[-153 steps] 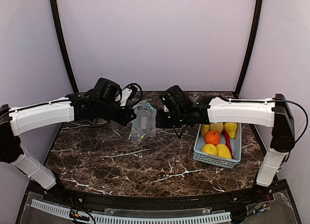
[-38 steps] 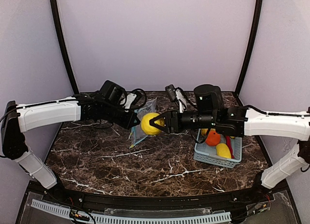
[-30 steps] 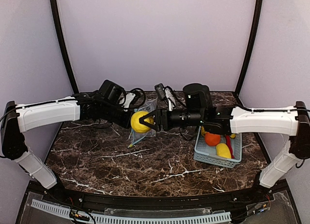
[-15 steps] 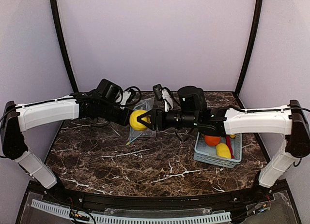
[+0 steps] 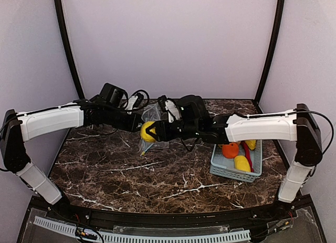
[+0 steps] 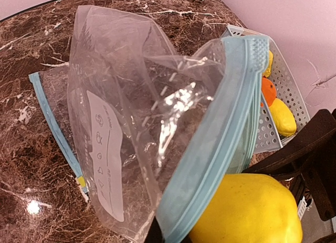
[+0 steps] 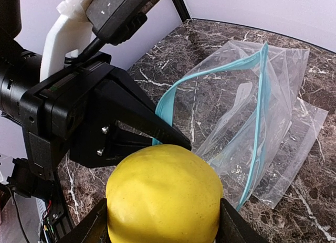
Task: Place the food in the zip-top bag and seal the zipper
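Observation:
My right gripper (image 5: 150, 131) is shut on a glossy yellow fruit (image 7: 163, 196), one piece of the food, with a black finger on each side of it. The fruit hangs just at the teal zipper rim (image 6: 220, 133) of the clear zip-top bag (image 6: 131, 112), outside its mouth. My left gripper (image 6: 156, 236) is shut on that rim and holds the bag's mouth up and open, its black fingers (image 7: 142, 125) right behind the fruit. The bag's lower end (image 5: 148, 147) rests on the marble. An orange (image 5: 230, 150), a red chili (image 5: 247, 150) and yellow pieces (image 5: 242, 163) lie in the basket.
The pale blue slatted basket (image 5: 223, 170) stands on the right of the marble table (image 5: 131, 175), under my right forearm. Both arms meet over the back middle of the table. Purple walls and black corner posts (image 5: 67, 43) close off the back and sides.
My right gripper has carried the yellow fruit leftward from the basket to the bag's mouth. The left gripper and the bag have shifted slightly left and back.

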Available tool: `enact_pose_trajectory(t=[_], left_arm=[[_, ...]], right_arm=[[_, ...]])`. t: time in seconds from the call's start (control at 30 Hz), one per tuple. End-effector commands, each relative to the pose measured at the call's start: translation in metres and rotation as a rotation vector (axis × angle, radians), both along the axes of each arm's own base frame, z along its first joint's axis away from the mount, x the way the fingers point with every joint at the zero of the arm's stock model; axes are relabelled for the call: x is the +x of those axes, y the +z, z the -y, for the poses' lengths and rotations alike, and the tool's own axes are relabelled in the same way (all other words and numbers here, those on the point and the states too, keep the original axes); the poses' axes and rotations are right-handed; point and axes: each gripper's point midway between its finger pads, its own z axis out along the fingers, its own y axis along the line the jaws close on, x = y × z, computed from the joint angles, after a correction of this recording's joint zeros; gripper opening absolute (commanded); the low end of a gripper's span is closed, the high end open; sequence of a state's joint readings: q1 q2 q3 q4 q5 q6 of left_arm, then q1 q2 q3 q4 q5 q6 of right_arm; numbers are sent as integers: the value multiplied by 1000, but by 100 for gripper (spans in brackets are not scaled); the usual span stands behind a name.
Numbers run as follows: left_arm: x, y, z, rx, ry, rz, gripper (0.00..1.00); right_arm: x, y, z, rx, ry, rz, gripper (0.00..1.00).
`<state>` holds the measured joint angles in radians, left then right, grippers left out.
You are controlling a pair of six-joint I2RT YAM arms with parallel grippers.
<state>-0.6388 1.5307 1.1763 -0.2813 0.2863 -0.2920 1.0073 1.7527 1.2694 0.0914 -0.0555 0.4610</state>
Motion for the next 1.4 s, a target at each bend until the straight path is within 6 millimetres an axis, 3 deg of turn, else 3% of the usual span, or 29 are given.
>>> enact_pose_trajectory(t=[0.0, 0.33, 0.6, 0.77, 1.03, 1.37], left_arm=[[-15, 11, 11, -56, -58, -13, 1], [-15, 12, 11, -71, -66, -27, 1], [-23, 12, 23, -122, -125, -64, 1], [-29, 16, 31, -172, -171, -80, 1], [-27, 21, 28, -185, -158, -64, 1], [-14, 12, 15, -161, -82, -87, 1]], right_arm=[[26, -6, 3, -61, -117, 36, 53], [52, -26, 19, -200, -262, 7, 53], [59, -16, 12, -165, -232, -16, 54], [54, -10, 1, -74, -157, -93, 55], [44, -14, -3, -59, -100, -150, 63], [40, -1, 16, -100, -139, -142, 86]])
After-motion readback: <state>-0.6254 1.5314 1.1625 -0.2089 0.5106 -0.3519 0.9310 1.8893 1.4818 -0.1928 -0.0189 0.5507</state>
